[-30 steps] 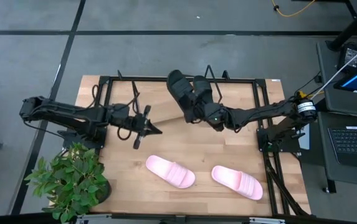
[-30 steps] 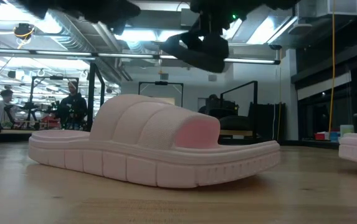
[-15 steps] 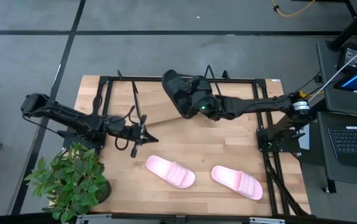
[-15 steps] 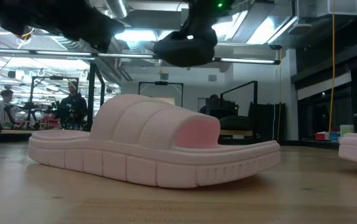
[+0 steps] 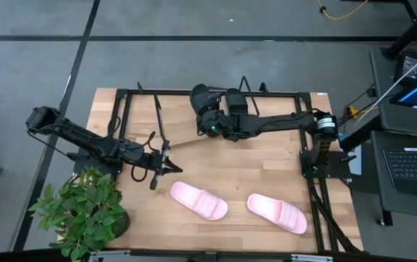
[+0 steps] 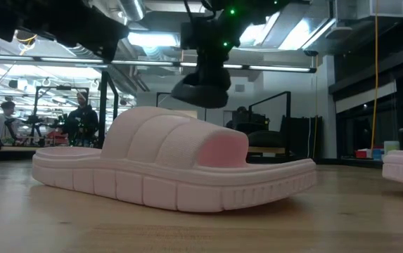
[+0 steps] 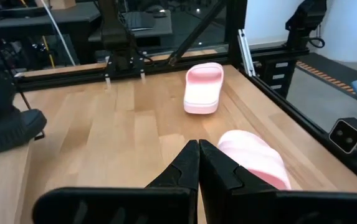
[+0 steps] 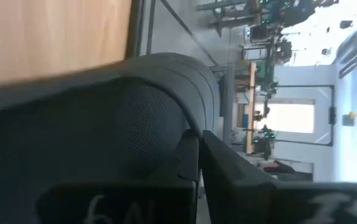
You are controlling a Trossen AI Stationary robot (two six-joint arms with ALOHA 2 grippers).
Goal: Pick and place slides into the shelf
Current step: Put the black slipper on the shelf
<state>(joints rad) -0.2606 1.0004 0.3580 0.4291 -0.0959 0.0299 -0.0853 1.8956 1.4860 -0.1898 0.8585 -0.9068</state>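
Note:
My right gripper reaches in from the table's right over the far half. It is shut on a black slide, which hangs high in the low view. A second black slide seems to lie beside it on the slanted light-wood shelf. Two pink slides rest sole-down on the near half of the table. My left gripper is shut and empty. It hovers just short of the left pink slide. My right gripper pinches the black slide by its wide strap, at the strap's edge; the strap fills the wrist view, so how far back it reaches is hidden. The slide is lifted clear of the table and hangs tilted below the gripper.
A large black metal frame runs around the far half of the table, with bars along the right side. A potted plant stands at the near left corner. Bare wood lies between the shelf and the pink slides.
My right gripper has carried the black slide toward the table's left and lower, and the slide has tipped from lying flat overhead to hanging more steeply. My left gripper has moved toward the near edge, closer to the left pink slide, and has stayed shut.

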